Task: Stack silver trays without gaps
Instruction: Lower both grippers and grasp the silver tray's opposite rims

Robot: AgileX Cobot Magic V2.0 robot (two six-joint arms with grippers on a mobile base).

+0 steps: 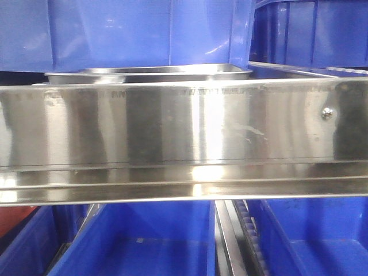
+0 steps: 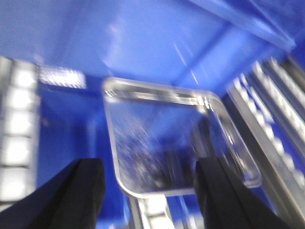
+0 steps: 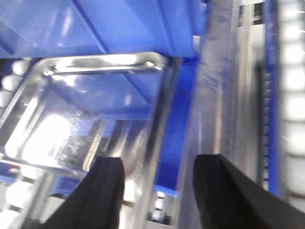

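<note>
Silver trays (image 1: pixel 149 73) rest among deep blue plastic bins (image 1: pixel 144 29), which fill the scene above and below. A long steel rail (image 1: pixel 172 126) runs across the front view, and one tray's flared rim shows just above its top edge. My blurred left wrist view looks down on a tray (image 2: pixel 157 138) with blue around it. My right wrist view shows a tray (image 3: pixel 62 124) beside a steel track. I cannot tell whether any are nested. My left pincer (image 2: pixel 148 167) is spread wide and empty over the tray's near edge. My right pincer (image 3: pixel 159 160) is likewise released, over the tray's right rim. White rollers (image 2: pixel 16 124) line the side. One round screw (image 1: pixel 326 112) sits in the rail.
</note>
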